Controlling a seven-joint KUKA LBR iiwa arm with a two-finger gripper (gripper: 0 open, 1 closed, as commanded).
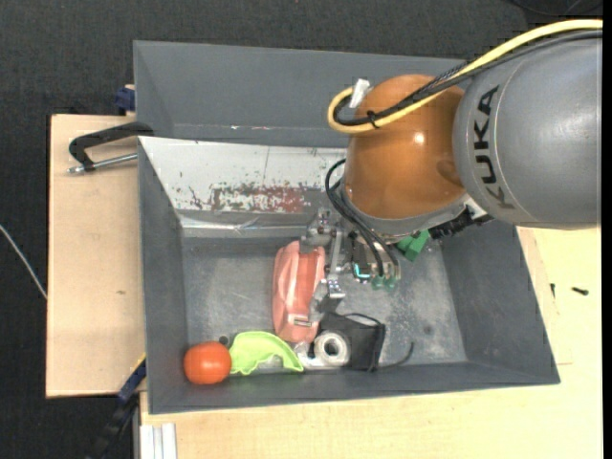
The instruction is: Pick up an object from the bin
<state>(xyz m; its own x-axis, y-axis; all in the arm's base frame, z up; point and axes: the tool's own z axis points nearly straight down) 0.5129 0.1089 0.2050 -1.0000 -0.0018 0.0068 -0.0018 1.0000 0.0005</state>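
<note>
My gripper (356, 258) hangs low in the middle of the bin, below the orange wrist cover. Its metal parts sit right beside the upper right end of a salmon-pink oblong thing (295, 290) that lies lengthwise on the bin floor. Just below the gripper, a black thing with a silver round part (348, 343) rests near the front wall. I cannot make out anything held.
A lime-green curved piece (260, 350) and a red-orange ball (207, 362) lie in the front left corner. A small green thing (414, 245) shows at the cover's right edge. The arm and its cover hide the bin's right rear.
</note>
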